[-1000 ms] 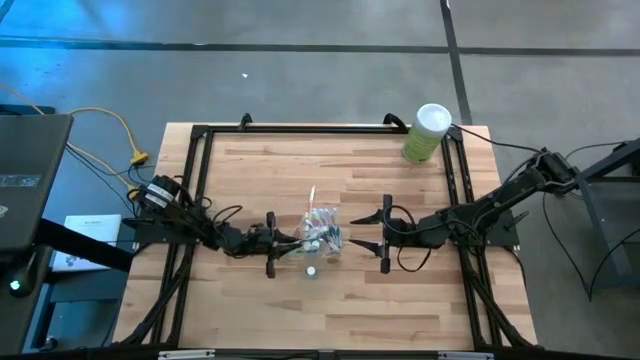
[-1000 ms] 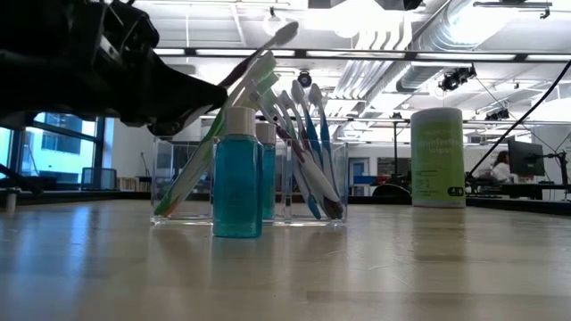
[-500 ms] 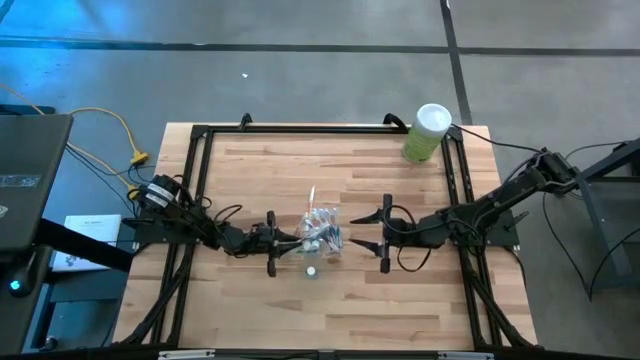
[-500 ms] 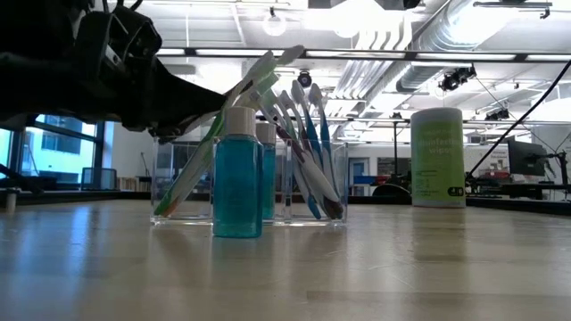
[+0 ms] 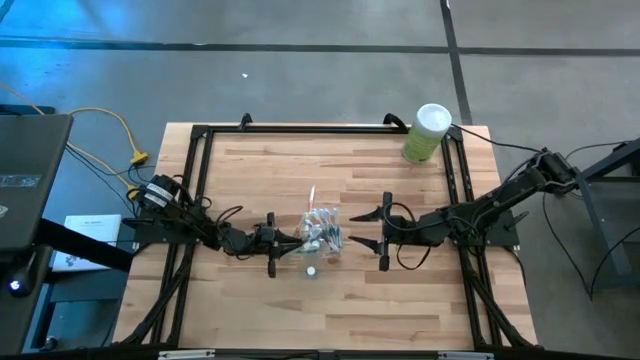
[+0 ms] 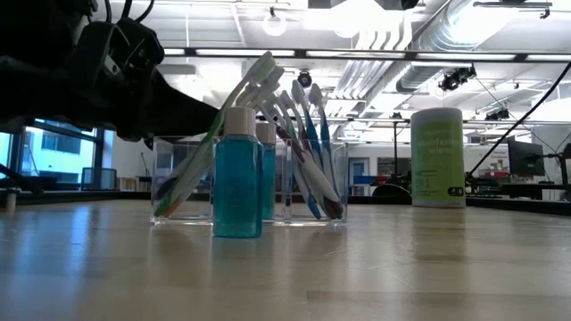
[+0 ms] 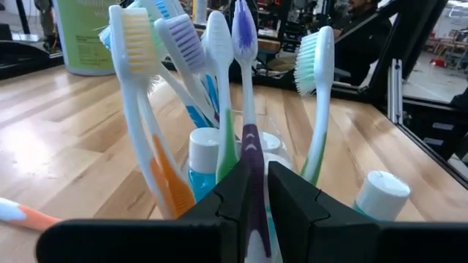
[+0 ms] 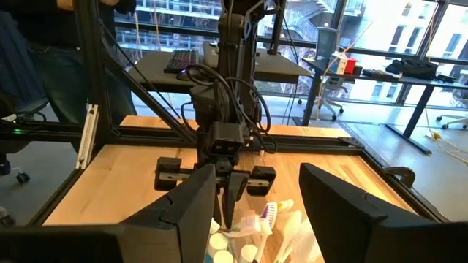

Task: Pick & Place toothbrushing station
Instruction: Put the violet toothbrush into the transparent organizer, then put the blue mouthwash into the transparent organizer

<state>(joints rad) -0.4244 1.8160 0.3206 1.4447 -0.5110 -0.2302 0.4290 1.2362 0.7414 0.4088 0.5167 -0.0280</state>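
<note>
Toothbrushes of pastel plastic [image 7: 219, 109] stand in a small clear holder [image 6: 312, 192] mid-tabletop; left gripper [image 7: 254, 191] pinches a purple-handled one [image 7: 247, 95], right gripper [image 8: 257, 191] waits apart, and a tilted pull might topple the holder.

One clear holder [image 6: 312, 183], two blue white-capped bottles [image 6: 237, 174] seen low, roughly ten toothbrushes [image 7: 245, 95], one green canister [image 5: 428, 133]

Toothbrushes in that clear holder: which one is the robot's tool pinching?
The purple-handled toothbrush. Its handle runs between the fingers of the left tool; the orange, green and blue ones stand free beside it.
</note>
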